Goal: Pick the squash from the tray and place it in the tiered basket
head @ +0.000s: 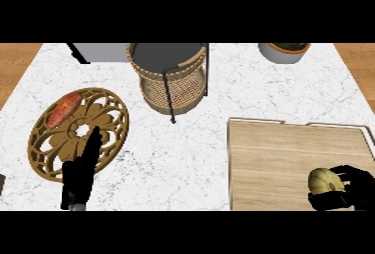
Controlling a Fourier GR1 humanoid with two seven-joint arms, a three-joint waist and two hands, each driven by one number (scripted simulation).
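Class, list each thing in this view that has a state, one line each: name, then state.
squash: held in the right hand, at the tray's near right corner, not in the tiered basket.
right hand: curled round the squash.
left hand: open, fingers straight, over the carved plate.
tiered basket: upright, without the squash.
tray: flat on the counter.
orange-red vegetable: lying on the carved plate.
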